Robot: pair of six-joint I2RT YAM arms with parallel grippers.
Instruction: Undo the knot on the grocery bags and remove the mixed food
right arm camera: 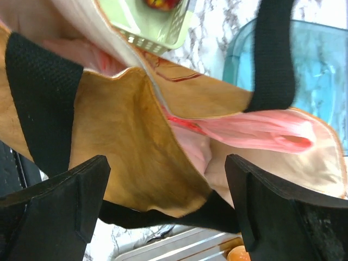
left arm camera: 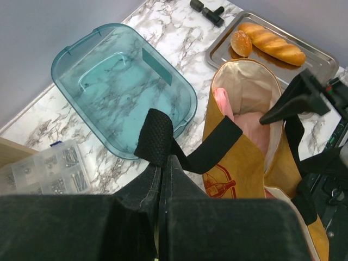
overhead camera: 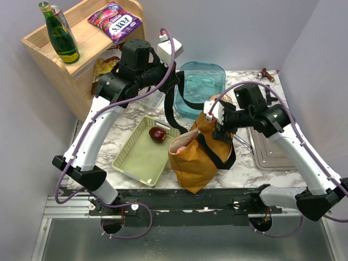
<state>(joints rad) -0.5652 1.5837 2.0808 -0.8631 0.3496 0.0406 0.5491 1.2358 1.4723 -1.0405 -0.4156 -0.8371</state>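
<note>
The mustard-orange tote [overhead camera: 198,155] stands on the marble table, mouth open. My left gripper [overhead camera: 173,87] is shut on one black strap handle [left arm camera: 155,136] and holds it up over the teal tub; its tips show in the left wrist view [left arm camera: 163,160]. My right gripper [overhead camera: 213,129] is open at the tote's rim; in the right wrist view [right arm camera: 168,201] its jaws straddle the orange fabric [right arm camera: 130,125] and a black strap. The pink plastic bag [left arm camera: 244,122] lies inside the tote, with a twisted pink end [right arm camera: 255,130] showing. The food is hidden inside it.
A teal plastic tub [overhead camera: 204,87] stands behind the tote. A green basket [overhead camera: 142,155] with a dark red fruit [overhead camera: 157,134] is at the left. A metal tray [left arm camera: 321,60] with bread is at the right. A wooden shelf [overhead camera: 60,65] holds a green bottle and a FOX'S packet.
</note>
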